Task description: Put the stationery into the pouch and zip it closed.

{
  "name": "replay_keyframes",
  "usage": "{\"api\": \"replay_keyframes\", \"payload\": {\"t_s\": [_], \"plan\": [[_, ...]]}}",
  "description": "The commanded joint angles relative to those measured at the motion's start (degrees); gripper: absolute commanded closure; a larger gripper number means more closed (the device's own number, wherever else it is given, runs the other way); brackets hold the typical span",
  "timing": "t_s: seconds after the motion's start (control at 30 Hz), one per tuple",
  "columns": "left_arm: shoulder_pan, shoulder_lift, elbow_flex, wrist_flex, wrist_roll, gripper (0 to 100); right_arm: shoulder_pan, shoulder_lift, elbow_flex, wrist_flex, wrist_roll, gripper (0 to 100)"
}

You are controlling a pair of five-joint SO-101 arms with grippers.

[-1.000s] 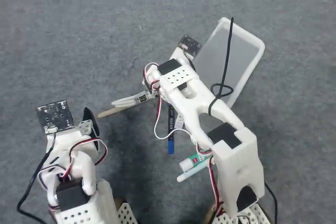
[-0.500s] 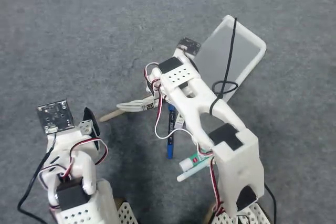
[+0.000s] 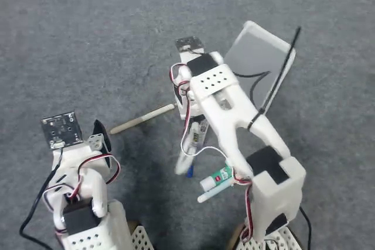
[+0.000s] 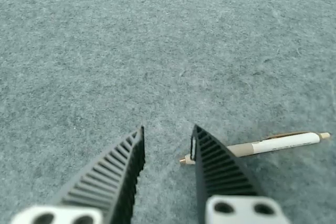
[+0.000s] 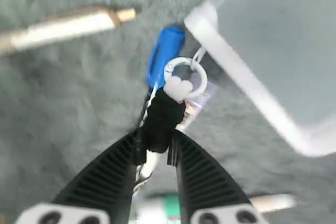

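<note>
- right gripper (image 5: pixel 156 136) is clamped on the black part of a white looped cable, just above the blue pen (image 5: pixel 164 51)
- left gripper (image 4: pixel 168 128) has its fingers apart, near the beige pen (image 4: pixel 273 144) lying on grey carpet (image 4: pixel 157 35)

Two arms: left arm (image 3: pixel 82 191), right arm (image 3: pixel 234 115). Two tools: left tool (image 4: pixel 168 128), right tool (image 5: pixel 154 132). One pouch (image 3: pixel 261 54). Two pens: cream pen (image 3: pixel 142 119), blue pen (image 5: pixel 164 53). One green-and-white stick (image 3: pixel 215 178). One white looped cable, one white ring (image 5: pixel 185 74). One grey carpet (image 3: pixel 88 45).
</note>
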Motion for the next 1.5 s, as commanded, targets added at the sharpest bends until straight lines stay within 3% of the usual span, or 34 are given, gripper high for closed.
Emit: {"api": "replay_keyframes", "payload": {"t_s": [0.0,0.2,0.3,0.47,0.6,0.83,1.13,1.47], "plan": [[-0.35,-1.32,-0.04,-1.93,-0.53,82,1.36,-7.34,-3.16,4.09,3.87,99.2],[0.09,-1.32,0.92,-1.85,0.0,71,2.42,-12.79,-1.41,6.64,4.13,99.2],[0.18,-1.32,0.57,-2.02,0.0,70,2.77,-17.63,2.46,4.79,4.31,99.2],[3.96,-1.23,0.75,-3.6,0.0,70,2.77,-27.56,12.31,-0.92,10.9,99.2],[5.19,-1.23,2.33,-3.87,0.0,70,2.51,-31.16,21.1,-6.73,9.58,98.7],[5.1,-1.23,2.51,-3.52,0.0,70,2.42,-28.35,27.69,-12.62,3.96,84.9],[5.01,-1.23,2.51,-3.52,0.0,70,-1.54,-17.27,27.6,-19.91,1.32,84.4],[5.01,-1.23,2.59,-3.52,0.0,70,-0.48,-11.56,27.6,-22.81,0.44,84.6]]}}
